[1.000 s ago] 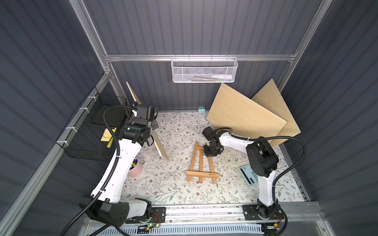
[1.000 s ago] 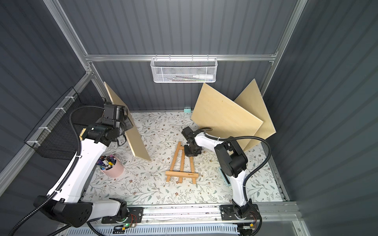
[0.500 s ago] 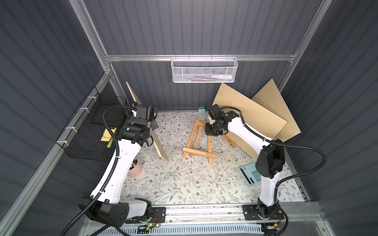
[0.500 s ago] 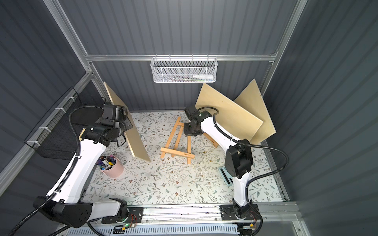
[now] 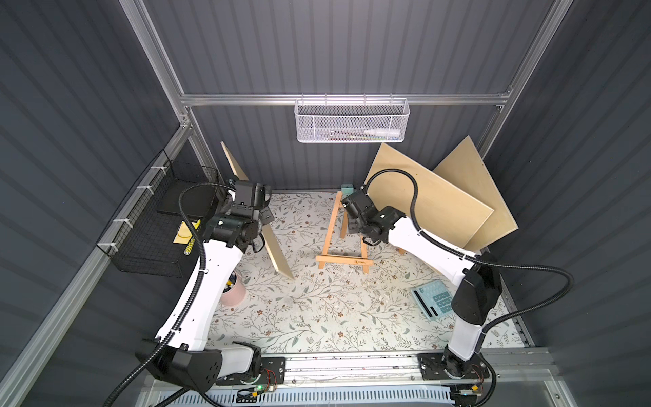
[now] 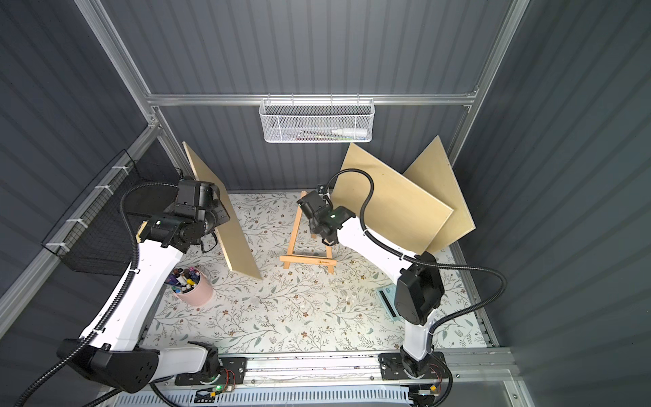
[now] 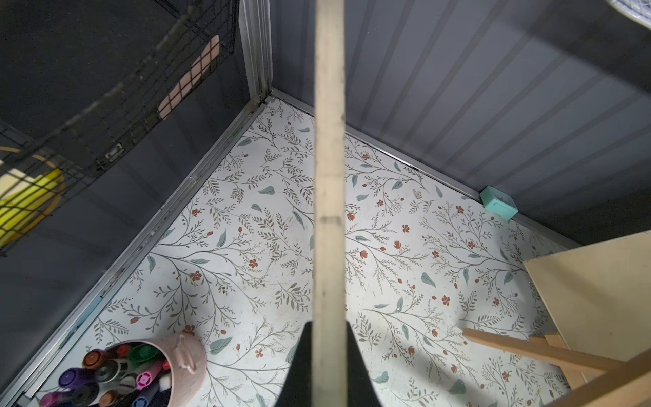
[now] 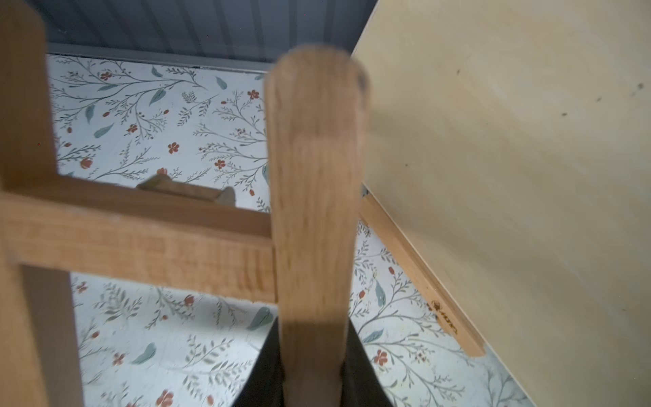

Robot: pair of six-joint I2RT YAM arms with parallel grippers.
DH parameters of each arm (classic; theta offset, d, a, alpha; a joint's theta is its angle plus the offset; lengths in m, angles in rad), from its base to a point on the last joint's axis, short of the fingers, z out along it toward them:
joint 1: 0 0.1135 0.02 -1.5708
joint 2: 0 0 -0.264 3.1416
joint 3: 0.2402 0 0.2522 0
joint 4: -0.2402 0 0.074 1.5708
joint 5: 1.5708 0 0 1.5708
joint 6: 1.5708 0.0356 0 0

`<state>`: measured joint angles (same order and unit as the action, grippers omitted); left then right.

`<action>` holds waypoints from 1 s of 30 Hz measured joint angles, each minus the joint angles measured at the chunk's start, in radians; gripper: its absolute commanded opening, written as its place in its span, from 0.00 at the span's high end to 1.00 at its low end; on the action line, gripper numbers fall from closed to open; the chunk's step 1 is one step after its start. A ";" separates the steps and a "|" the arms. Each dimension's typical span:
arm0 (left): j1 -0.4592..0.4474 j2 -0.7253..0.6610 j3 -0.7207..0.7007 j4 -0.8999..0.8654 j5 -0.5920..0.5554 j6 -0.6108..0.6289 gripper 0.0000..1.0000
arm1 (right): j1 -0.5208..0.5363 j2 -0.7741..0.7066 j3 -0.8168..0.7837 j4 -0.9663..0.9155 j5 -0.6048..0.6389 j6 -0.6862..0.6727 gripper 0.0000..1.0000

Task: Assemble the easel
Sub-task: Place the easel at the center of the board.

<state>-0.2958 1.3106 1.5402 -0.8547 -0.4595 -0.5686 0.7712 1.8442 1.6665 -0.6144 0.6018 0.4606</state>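
Toward twelve o'clock on the surface (image 5: 317,310), the easel (image 5: 343,261) stands held by the right pincer (image 8: 311,366), clamped on one upright. At nine o'clock the left pincer (image 7: 328,363) grips a plywood panel (image 6: 236,246) edge-on. Best to seat its feet squarely, then release slowly.

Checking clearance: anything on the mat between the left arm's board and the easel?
Nothing: bare floral mat between the board and the easel, seen in both top views.
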 measured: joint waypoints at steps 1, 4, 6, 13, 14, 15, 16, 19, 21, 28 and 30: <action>0.000 0.000 0.000 -0.001 0.003 0.000 1.00 | 0.007 0.008 -0.017 0.024 0.042 -0.004 1.00; 0.000 0.000 0.004 -0.011 0.010 0.000 1.00 | 0.006 0.047 -0.036 0.102 0.163 -0.010 1.00; 0.000 0.001 0.010 -0.022 0.015 0.000 1.00 | 0.003 0.061 -0.057 0.161 0.222 -0.015 1.00; 0.000 0.010 0.031 -0.040 0.033 -0.003 1.00 | 0.009 0.063 -0.130 0.256 0.343 0.023 1.00; 0.000 0.012 0.031 -0.040 0.036 -0.003 1.00 | 0.011 0.063 -0.136 0.262 0.350 0.031 1.00; 0.000 0.014 0.031 -0.042 0.041 -0.003 1.00 | 0.011 0.063 -0.140 0.268 0.356 0.037 1.00; 0.000 0.017 0.031 -0.043 0.047 -0.003 1.00 | 0.011 0.063 -0.142 0.274 0.359 0.036 1.00; 0.000 0.027 0.032 -0.043 0.060 -0.004 1.00 | 0.000 0.063 -0.143 0.291 0.354 0.026 1.00; 0.000 0.032 0.032 -0.043 0.068 -0.007 1.00 | -0.021 0.063 -0.141 0.300 0.341 0.013 1.00; 0.000 0.036 0.032 -0.043 0.080 -0.011 1.00 | -0.109 0.124 -0.075 0.336 0.320 -0.038 1.00; 0.000 0.036 0.032 -0.043 0.080 -0.011 1.00 | -0.111 0.132 -0.068 0.348 0.321 -0.045 1.00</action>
<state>-0.2958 1.3468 1.5719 -0.8978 -0.3798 -0.5797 0.6601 1.9762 1.5986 -0.2665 0.9226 0.4152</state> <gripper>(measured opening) 0.110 0.205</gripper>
